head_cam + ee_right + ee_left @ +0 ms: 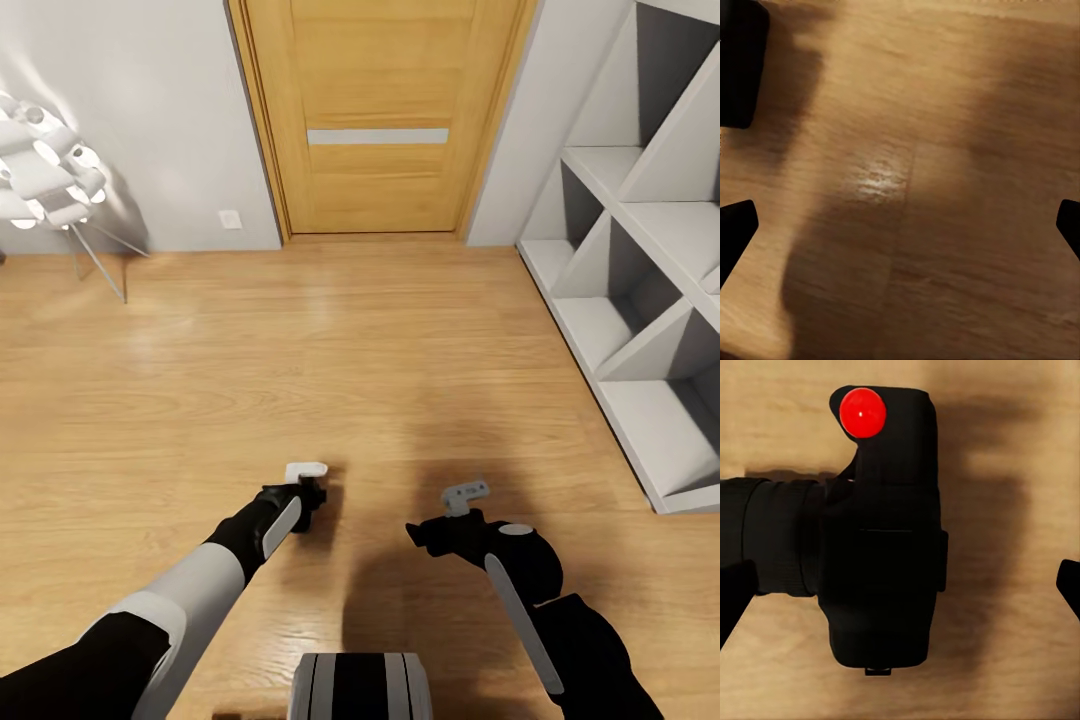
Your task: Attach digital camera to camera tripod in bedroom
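Floor: a light wood floor (300, 380) ran from the robot to the far wall, with a soft shine and dark shadows under the arms.
Door: a shut wooden door (380, 115) with a pale stripe stood at 12 o'clock.
Wall: a white wall (150, 120) beside the door had a small white plate (231, 219) low down.
Lamp: a white lamp (45, 170) on thin legs stood at 10 o'clock, cut off by the picture's edge.
Shelves: white slanted shelves (640, 300) stood at 2 o'clock, cut off at the edge.
Camera: the black camera (881, 532) with a red dot (862, 412) lay on the floor right under the left gripper. Its lens (772, 536) stuck out to one side, partly behind a fingertip.
Left gripper: the left gripper (308, 485) hung low over the floor at 11 o'clock, close in. Its jaws were wide apart on both sides of the camera, not touching it.
Right gripper: the right gripper (462, 500) hung at 1 o'clock, close in. Its jaws were spread wide with only bare floor between.
Hard to see: from the head, the camera was lost among the black parts of the left gripper. A black shape (741, 64) at one corner of the right wrist view was too cut off to name.
Robot body: a grey and black part of the body (360, 685) showed at 6 o'clock.
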